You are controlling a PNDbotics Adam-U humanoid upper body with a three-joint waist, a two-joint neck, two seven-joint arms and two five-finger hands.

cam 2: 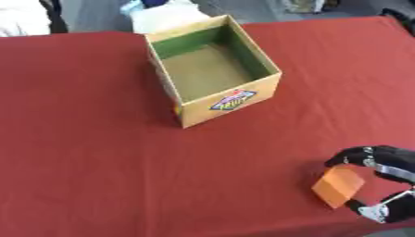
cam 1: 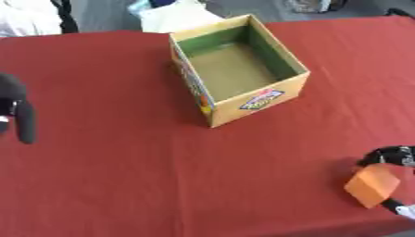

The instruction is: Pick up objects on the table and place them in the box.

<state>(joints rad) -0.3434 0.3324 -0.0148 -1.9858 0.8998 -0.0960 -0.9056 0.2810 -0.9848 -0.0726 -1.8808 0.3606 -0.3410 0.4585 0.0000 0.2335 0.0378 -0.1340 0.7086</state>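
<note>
A red cloth covers the tabletop (cam 2: 89,139). A yellow cardboard box (cam 2: 212,69) sits near the far middle, turned a bit sideways. It is open on top, green on the inside walls, and nothing shows inside it. A bright sticker (cam 2: 233,100) is on its near side.

Down at the near right corner, the right hand (cam 2: 381,178) is black with silver bits. Its fingers (cam 2: 350,156) curl over the top of a small flat orange thing (cam 2: 338,186) and its thumb (cam 2: 379,209) comes under it, so the hand is about to grasp the orange thing. The orange thing is tilted and is well apart from the box.

The left hand (cam 1: 16,111) shows at the left edge, dark, hanging over the cloth. I cannot tell how its fingers are set
</note>
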